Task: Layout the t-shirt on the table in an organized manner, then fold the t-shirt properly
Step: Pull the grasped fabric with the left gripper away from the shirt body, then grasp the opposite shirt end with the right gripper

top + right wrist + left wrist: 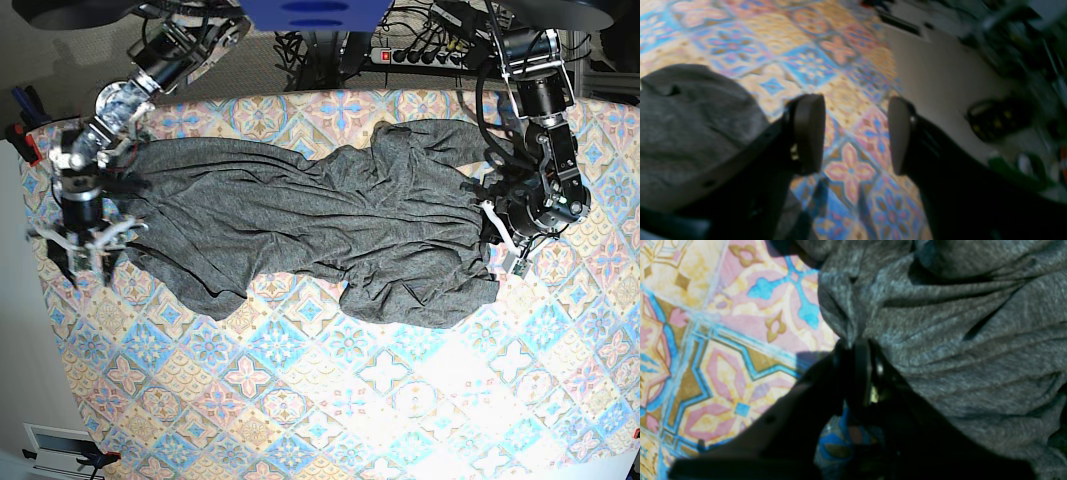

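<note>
The shirt (310,225) lies stretched across the upper half of the surface (380,400), running from about 9 o'clock to 3 o'clock in the base view, wrinkled and bunched at the middle, with a lobe sagging toward 5 o'clock. It is spread out but not yet flat.

The left gripper (857,350) sits at the shirt's 3 o'clock edge. In its wrist view the jaws are together, pinching a fold of grey cloth that gathers into pleats right at the tips. That hold probably serves to keep this end anchored or pulled taut so the fabric can be drawn straight.

The right gripper (855,133) is at the 9 o'clock end, near the surface's corner. Its jaws stand wide apart with nothing between them; only patterned cloth shows in the gap, and the shirt's edge lies just beside it toward 9 o'clock in the wrist view. It looks poised to take or to have let go of that end; I cannot tell which.

Around the scene: a power strip (425,55) and cables at 12 o'clock beyond the surface, and floor (940,76) with blurred clutter at 3 o'clock in the right wrist view. Nothing else rests on the surface to block the spreading; the main hindrance is the central bunching.
</note>
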Robot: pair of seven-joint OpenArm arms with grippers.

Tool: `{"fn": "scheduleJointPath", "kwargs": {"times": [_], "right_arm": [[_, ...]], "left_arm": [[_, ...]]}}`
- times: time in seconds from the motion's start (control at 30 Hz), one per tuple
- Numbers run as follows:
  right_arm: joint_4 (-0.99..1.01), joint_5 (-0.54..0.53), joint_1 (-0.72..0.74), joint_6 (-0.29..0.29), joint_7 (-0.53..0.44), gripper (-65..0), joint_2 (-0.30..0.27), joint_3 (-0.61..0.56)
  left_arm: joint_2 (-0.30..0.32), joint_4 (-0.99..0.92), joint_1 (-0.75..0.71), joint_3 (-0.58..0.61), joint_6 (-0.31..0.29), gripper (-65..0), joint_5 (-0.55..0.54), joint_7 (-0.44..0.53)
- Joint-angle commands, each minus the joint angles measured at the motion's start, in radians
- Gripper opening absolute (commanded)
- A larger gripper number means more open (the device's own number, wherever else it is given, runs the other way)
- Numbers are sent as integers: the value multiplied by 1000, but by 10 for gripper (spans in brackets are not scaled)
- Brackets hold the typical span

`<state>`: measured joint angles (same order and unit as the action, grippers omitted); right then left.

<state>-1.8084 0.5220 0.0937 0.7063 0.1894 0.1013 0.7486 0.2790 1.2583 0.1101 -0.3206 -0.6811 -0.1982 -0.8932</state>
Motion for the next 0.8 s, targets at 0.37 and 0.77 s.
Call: {"fn": "scheduleJointPath", "kwargs": {"times": [0.37,0.77], "right_arm": [[143,103,18,-8,-31,-361,-7,-172],[309,112,16,-8,-34,-361,-13,-176]], "left_arm": [[-11,-1,-6,10,-17,-611,12,-57],[-11,-1,-5,10,-17,-611,12,-57]]}}
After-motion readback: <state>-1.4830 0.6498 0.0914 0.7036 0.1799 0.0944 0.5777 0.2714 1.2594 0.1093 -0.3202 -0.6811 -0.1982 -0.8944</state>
